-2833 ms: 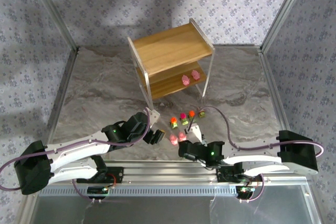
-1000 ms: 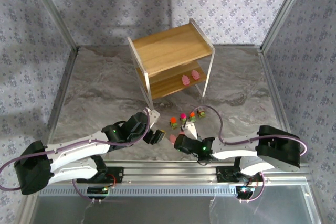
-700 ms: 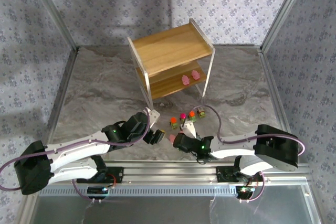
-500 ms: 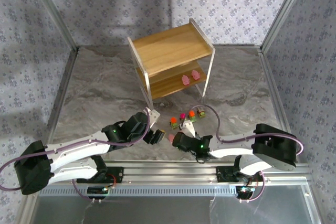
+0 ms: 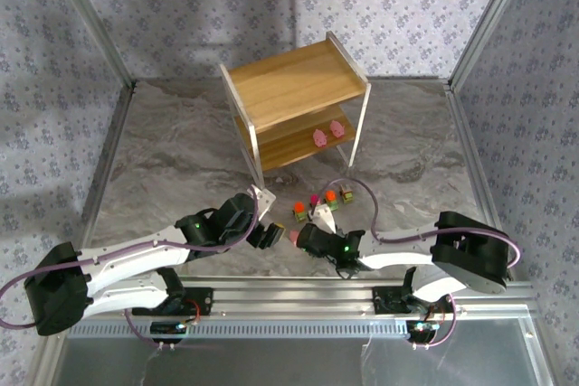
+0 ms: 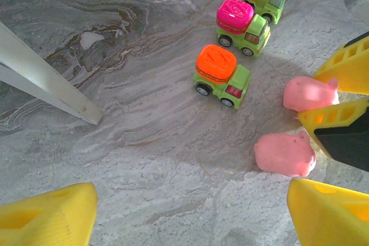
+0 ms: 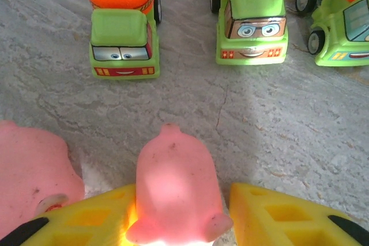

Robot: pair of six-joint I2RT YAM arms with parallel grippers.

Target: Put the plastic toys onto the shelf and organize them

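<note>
My right gripper (image 7: 182, 199) is closing on a pale-pink figure (image 7: 173, 182) that stands on the table; the left pad presses it and the right pad meets its foot. A second pink figure (image 7: 29, 177) lies just left of it. Four yellow-green trucks (image 7: 121, 33) (image 7: 252, 24) (image 7: 340, 27) stand in a row beyond. My left gripper (image 6: 190, 217) hovers open over bare table, with the near pink figure (image 6: 285, 154) by its right finger. The shelf (image 5: 298, 97) stands farther back with two pink figures (image 5: 319, 137) (image 5: 337, 128) on its lower tier.
The shelf's white front leg (image 6: 46, 79) stands on the table left of the trucks (image 5: 314, 201). Both arms crowd together in front of the toy group. Metal frame posts (image 5: 109, 151) border the marbled table at left and right.
My right arm has slid left and forward onto the pink figures, and its jaws have narrowed around one. The left arm has stayed put.
</note>
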